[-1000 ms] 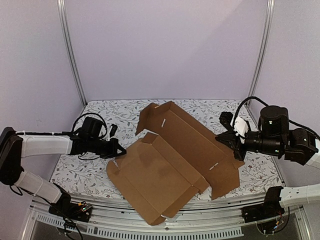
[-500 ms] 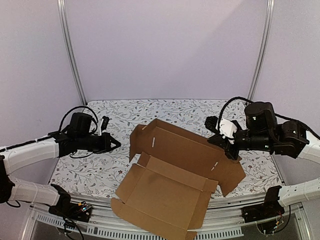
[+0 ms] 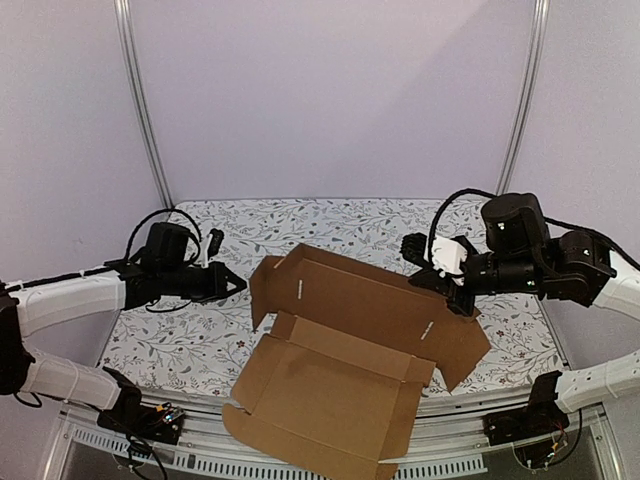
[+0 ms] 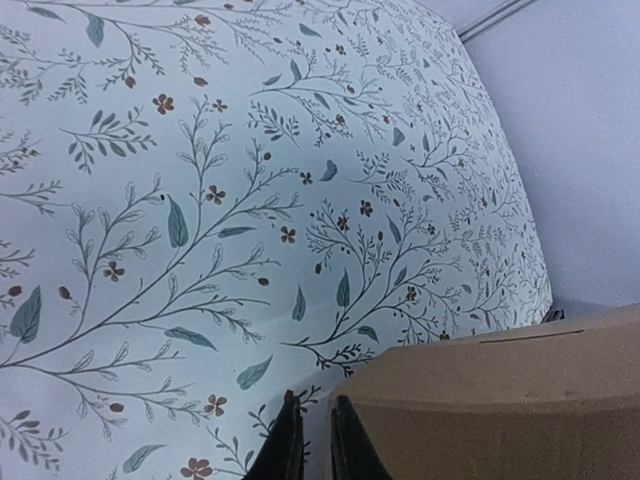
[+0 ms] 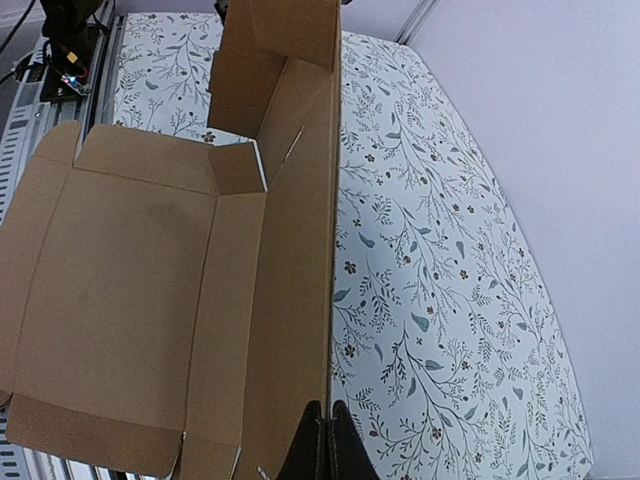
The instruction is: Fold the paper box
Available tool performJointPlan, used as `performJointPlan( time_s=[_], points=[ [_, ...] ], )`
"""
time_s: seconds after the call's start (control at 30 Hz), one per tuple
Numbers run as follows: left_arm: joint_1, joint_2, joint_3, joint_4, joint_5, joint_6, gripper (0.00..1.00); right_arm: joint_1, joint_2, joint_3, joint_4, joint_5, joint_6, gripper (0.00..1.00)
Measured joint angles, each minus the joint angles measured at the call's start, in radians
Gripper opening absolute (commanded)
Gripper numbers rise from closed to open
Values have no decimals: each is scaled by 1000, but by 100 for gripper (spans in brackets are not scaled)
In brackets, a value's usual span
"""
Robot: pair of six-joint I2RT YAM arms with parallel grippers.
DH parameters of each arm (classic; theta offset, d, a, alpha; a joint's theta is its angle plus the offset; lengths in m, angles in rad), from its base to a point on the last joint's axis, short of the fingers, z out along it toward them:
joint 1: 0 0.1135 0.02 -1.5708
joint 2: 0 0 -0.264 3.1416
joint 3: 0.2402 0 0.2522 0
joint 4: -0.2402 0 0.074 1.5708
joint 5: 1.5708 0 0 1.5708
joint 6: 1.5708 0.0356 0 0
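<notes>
- Right pincer (image 5: 326, 422) is clamped tight on the paper box (image 3: 340, 345); in its wrist view the two fingers meet over the top edge of a raised cardboard wall, with no gap showing between them
- Left pincer (image 4: 314, 405) has its fingers drawn almost together, with only a thin slit of patterned cloth between them and nothing held; a cardboard edge lies just beside its right finger, and I cannot tell whether they touch
- Nearest the arm bases, the box's wide near panel (image 3: 325, 400) lies open and almost flat, its front edge hanging out past the tabletop (image 3: 190, 345) and over the metal rail (image 3: 200, 445) along the near side
- Small flaps stand at the corners of that panel, and a crease joins it to the next section
- Behind the crease, the long wall (image 3: 375, 300) tilts up and runs at a slant from the left pincer's side across to the right pincer, which grips it near its right end
- At the wall's left end, an end flap (image 3: 262, 290) is bent round towards the front, close to the left pincer's tips
- Two pale slots show on the wall's inner face
- Beyond the box, the tabletop's leaf-and-flower cloth reaches back to two slim metal posts (image 3: 142, 110) and a plain lilac back wall (image 3: 330, 100)
</notes>
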Motion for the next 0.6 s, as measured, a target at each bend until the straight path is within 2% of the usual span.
performJointPlan(
  time_s=[0.27, 0.6],
  points=[
    [2, 135, 54, 148, 130, -18, 10, 1, 12, 35, -29, -36, -35, 0],
    [-53, 149, 82, 188, 212, -18, 9, 1, 32, 35, -40, -6, -35, 0]
  ],
)
